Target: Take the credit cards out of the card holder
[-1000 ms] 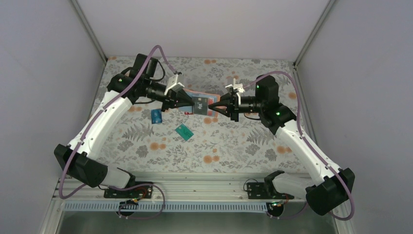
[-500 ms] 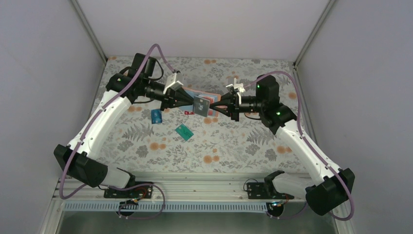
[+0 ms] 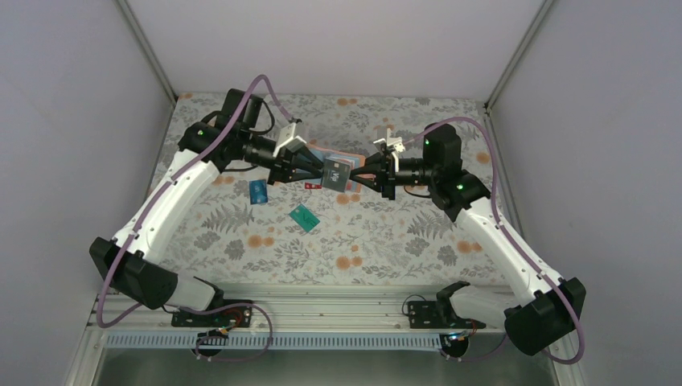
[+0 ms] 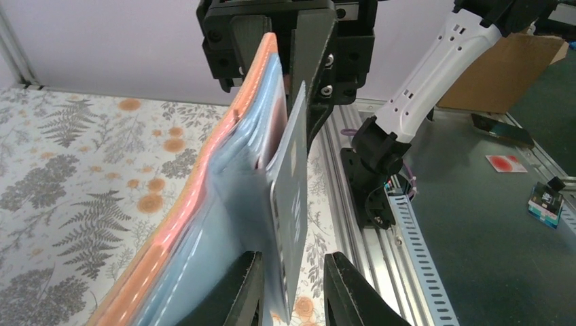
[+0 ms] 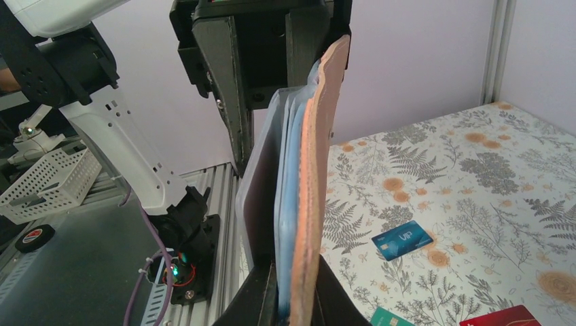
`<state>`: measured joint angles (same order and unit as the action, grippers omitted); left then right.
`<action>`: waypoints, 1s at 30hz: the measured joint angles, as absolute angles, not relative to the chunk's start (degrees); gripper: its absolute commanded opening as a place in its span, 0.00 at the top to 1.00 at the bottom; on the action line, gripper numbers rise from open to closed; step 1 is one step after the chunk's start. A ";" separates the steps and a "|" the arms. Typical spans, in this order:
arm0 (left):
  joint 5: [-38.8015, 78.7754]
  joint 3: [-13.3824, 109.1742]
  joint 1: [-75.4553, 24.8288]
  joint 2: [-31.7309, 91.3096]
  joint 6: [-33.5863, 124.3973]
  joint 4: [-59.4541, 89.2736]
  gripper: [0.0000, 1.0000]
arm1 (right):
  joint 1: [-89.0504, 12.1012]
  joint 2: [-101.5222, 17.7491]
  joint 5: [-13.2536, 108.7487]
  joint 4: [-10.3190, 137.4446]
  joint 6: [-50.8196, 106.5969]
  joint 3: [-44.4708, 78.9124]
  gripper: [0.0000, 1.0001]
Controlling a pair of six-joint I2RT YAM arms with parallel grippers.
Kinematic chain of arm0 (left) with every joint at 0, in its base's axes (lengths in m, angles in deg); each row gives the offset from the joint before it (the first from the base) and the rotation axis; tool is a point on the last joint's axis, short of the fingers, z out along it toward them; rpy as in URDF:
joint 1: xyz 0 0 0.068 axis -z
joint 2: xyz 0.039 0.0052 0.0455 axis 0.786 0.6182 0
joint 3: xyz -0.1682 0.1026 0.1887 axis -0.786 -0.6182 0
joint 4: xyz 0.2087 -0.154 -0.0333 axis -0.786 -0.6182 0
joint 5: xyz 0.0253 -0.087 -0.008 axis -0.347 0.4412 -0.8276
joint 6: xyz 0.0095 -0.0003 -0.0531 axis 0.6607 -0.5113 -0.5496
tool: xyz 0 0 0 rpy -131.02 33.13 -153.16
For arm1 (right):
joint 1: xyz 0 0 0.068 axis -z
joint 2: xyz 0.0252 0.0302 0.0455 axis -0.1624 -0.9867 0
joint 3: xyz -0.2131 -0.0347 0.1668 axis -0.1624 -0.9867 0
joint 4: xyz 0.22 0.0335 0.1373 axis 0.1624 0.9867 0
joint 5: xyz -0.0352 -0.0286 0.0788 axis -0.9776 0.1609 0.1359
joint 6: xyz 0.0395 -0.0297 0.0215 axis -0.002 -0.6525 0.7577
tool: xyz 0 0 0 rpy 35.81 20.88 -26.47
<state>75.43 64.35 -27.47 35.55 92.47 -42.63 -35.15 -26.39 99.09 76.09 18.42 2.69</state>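
Holding the card holder (image 3: 339, 171) above the floral table (image 3: 386, 241), edge-on, strung between my 2 grippers toward the far middle of the surface.

Right gripper (image 5: 291, 278): clamped on 1 end of the holder. Salmon cover and pale blue clear pockets are squeezed between the 2 fingers, with no gap seen on either side.

Left gripper (image 4: 292, 258): at the opposite end, facing the right one. Its 2 fingers (image 4: 241, 292) sit only narrowly apart, straddling the dark card (image 4: 292, 204) and the pocket beside it. 1 finger lies against the blue pocket. On the other side a thin strip of daylight shows between card and finger in the left wrist view. Cannot tell whether the card is actually pinched.

Dark card: partly inside a pocket, the free part angled away from the cover, with a pale chip mark on its face.

Loose cards, 3 in all, lying flat on the table:
- blue card (image 3: 257, 191), under my left forearm, left of the holder.
- teal card (image 3: 304, 217), nearer the arm bases, apart from the blue one.
- red card (image 5: 499, 318), at the bottom edge of the right wrist view, only partly in frame.

Other pockets: their contents are hidden by the edge-on angle.
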 measured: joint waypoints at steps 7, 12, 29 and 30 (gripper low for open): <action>74.23 64.35 -26.05 35.68 92.03 -42.00 0.95 | -35.15 -26.34 99.11 76.11 18.42 2.69 0.96; 72.85 64.35 -25.55 35.70 91.90 -41.56 0.98 | -35.13 -26.30 99.50 76.33 18.40 2.69 0.96; 71.69 64.35 -29.44 35.51 91.36 -41.74 0.98 | -33.77 -25.56 99.17 76.57 18.20 2.67 0.96; 71.69 64.35 -29.53 35.40 91.46 -41.74 0.98 | -33.75 -25.51 99.24 76.57 18.20 2.67 0.96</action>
<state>71.69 64.35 -29.53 35.40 91.46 -41.74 -33.75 -25.51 99.24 76.57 18.20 2.67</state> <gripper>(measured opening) 0.026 0.091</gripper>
